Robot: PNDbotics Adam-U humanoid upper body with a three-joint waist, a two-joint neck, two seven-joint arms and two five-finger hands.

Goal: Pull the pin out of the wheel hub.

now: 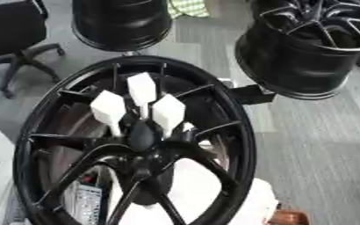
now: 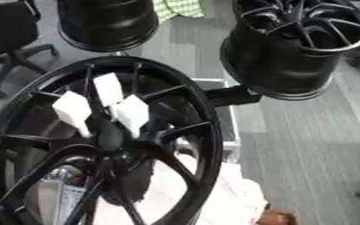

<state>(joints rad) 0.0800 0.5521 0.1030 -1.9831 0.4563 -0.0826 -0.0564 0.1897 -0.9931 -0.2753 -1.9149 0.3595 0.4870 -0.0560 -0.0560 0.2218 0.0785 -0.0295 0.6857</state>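
A big black metal wheel with thin spokes [image 1: 137,145] fills the near part of both views. It stands tilted, and its round rim reaches from the left edge of the view to past the middle. In the middle of the wheel is the dark round hub [image 1: 142,137], where all the spokes meet.

Three white block-topped pins [image 1: 142,88] stick up out of the hub. One is on the left [image 1: 109,107], one is in the middle at the back, and one is on the right [image 1: 168,112]. They stand close together, like a little fan, and each has a thin white stem going down into the hub.

No robot hand shows in either view, so I cannot tell if the hands are open or holding anything.

The pins look small, light and hard. I think they are plastic, though I cannot be sure. The flat white tops look like the best place to take hold, with a pinch on two sides. The stems look thin, so a pin should be pulled straight along its stem, not bent sideways, or it may snap. The wheel looks heavy and should stay put.

Two more black wheels [image 1: 121,22] [image 1: 310,48] sit farther back, over the grey floor [image 1: 321,145]. A black office chair [image 1: 14,39] is at the far left.
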